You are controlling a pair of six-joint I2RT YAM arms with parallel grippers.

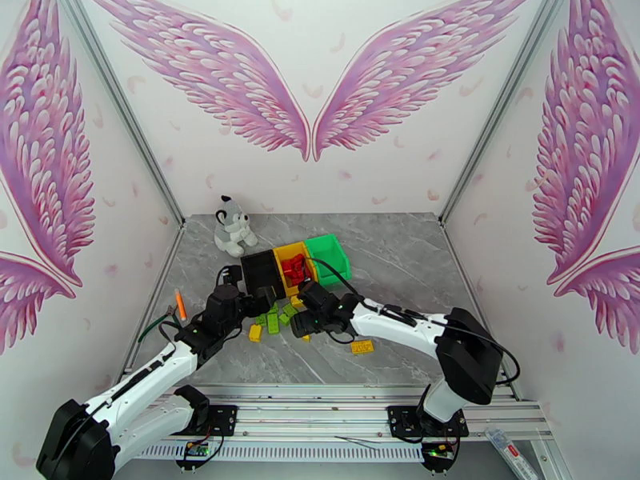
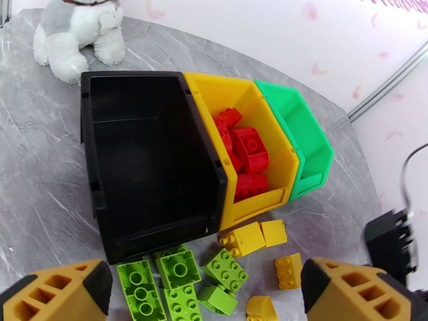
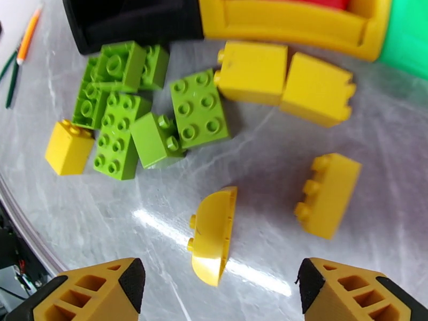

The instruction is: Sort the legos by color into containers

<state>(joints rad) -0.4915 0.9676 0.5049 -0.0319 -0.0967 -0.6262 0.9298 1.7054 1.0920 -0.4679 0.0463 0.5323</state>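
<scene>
Right wrist: yellow container cut off, red legos barely visible.

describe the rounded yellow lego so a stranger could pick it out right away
Start at the row of three bins, black, yellow and green, on the grey marble table. Loose green and yellow bricks lie in front of them, and the rounded yellow lego sits apart at the scatter's near edge. It alone has a half-moon outline; the yellow bricks around it look boxy.
</scene>
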